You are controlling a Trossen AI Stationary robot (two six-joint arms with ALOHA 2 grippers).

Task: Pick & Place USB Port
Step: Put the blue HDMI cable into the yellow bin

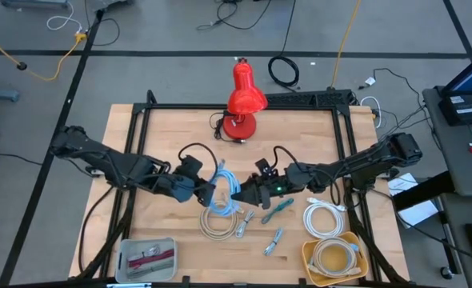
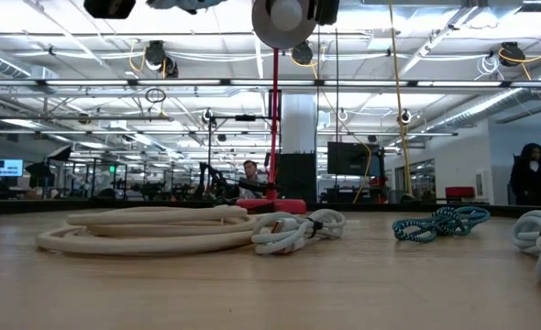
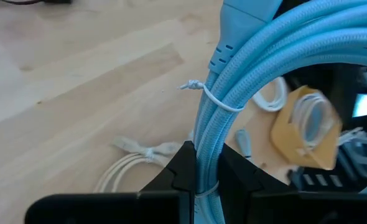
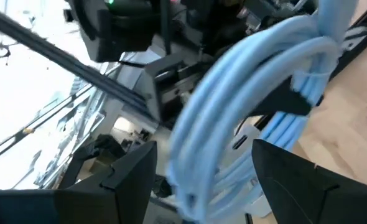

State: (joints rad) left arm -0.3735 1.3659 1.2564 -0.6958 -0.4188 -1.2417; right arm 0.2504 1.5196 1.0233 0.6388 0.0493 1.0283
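Note:
A light-blue USB cable coil (image 1: 224, 188), bound with a thin white tie (image 3: 224, 102), hangs above the middle of the table between my two grippers. My left gripper (image 1: 206, 192) reaches in from the left and is shut on the coil. My right gripper (image 1: 240, 194) comes in from the right and is open. Its two fingers (image 4: 127, 171) stand on either side of the coil's loops (image 4: 233, 124), and no touch shows. The low view does not show the blue coil. My left gripper (image 3: 205, 158) pinches the coil's bundled strands (image 3: 207, 146) between its two fingers, a little below the white tie. The fingers slant down from the table's left side and lie across the strands. The coil is lifted clear of the table and rises beyond the fingertips.
On the table below lie a beige cable coil (image 1: 218, 224), a teal cable (image 1: 278, 208), a white coil (image 1: 324, 218) and small plugs (image 1: 274, 240). A yellow bowl (image 1: 310, 254) with a white cable stands near right, a grey tray (image 1: 124, 258) near left, a red lamp (image 1: 244, 100) at the far edge.

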